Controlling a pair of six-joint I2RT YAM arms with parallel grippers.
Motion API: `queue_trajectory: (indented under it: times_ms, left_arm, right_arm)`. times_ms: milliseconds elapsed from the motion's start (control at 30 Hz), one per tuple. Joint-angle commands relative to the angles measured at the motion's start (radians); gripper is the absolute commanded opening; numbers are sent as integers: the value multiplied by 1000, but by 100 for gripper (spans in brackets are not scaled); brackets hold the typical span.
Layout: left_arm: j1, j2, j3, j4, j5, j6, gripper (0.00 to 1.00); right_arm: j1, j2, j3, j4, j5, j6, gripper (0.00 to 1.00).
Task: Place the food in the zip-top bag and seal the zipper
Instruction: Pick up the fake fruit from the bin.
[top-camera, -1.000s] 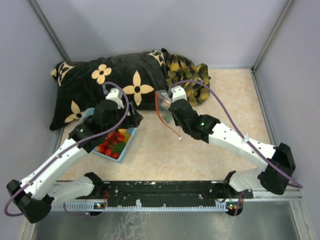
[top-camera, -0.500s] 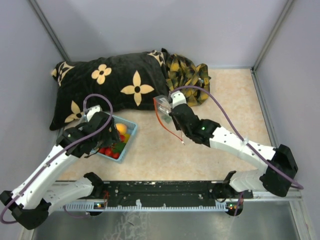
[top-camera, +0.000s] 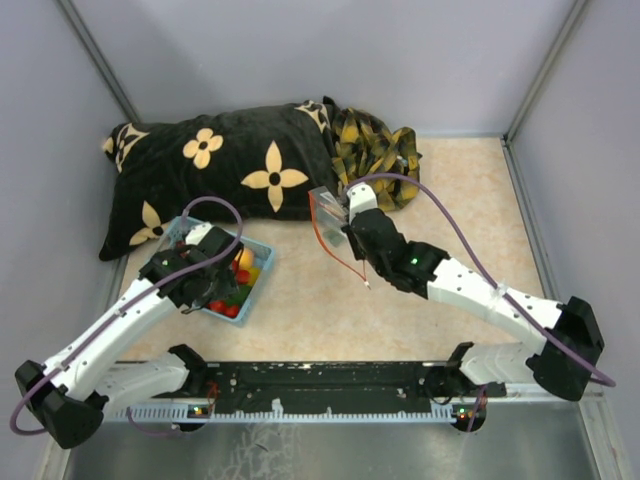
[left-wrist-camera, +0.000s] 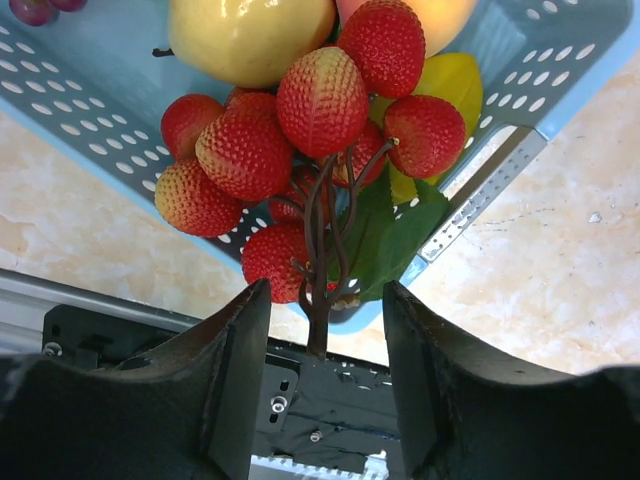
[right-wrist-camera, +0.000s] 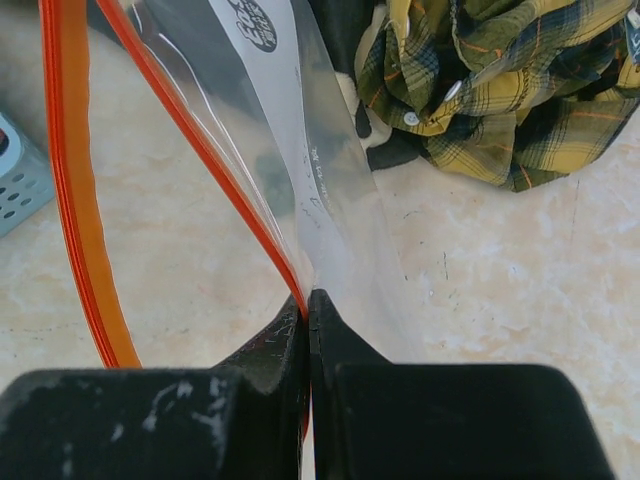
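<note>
The food (top-camera: 237, 286) lies in a light-blue basket (top-camera: 259, 262) at the left. In the left wrist view a bunch of red berries (left-wrist-camera: 320, 110) with green leaves rests against a yellow round fruit (left-wrist-camera: 250, 35). My left gripper (left-wrist-camera: 325, 300) is open, and the bunch's brown stem stands between its jaws with a gap on each side. At the table's middle my right gripper (right-wrist-camera: 308, 300) is shut on the edge of the clear zip-top bag (right-wrist-camera: 300, 130) and holds it up. The bag's red-orange zipper (right-wrist-camera: 75, 200) bows apart, so the mouth gapes.
A black pillow with tan flowers (top-camera: 220, 170) lies at the back left, just behind the basket. A crumpled yellow plaid cloth (top-camera: 375, 150) sits behind the bag. Grey walls close in the left, right and back sides.
My left arm has pulled back from the basket's far right side toward its near left and lowered onto the berry bunch, jaws narrowing. The right arm and bag shifted only slightly.
</note>
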Motion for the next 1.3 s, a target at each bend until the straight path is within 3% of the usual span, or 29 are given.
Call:
queue_trajectory:
  times_ms: [0, 233, 400, 500, 867, 1267]
  left_arm:
    - [22, -2, -41, 68, 7, 27, 54]
    - [55, 11, -104, 156, 3, 72, 42]
    - [62, 5, -87, 183, 9, 104, 13]
    - [62, -21, -42, 165, 6, 115, 1]
    - [61, -156, 163, 227, 82, 233, 0]
    - [61, -215, 76, 698, 507, 396, 0]
  right_arm:
    - [10, -45, -7, 64, 18, -18, 0]
    - [9, -35, -8, 60, 25, -17, 0]
    - [9, -22, -6, 53, 37, -20, 0]
    - [10, -11, -2, 50, 41, -20, 0]
    - [9, 21, 31, 32, 49, -3, 0]
    - [10, 42, 45, 29, -28, 90, 0]
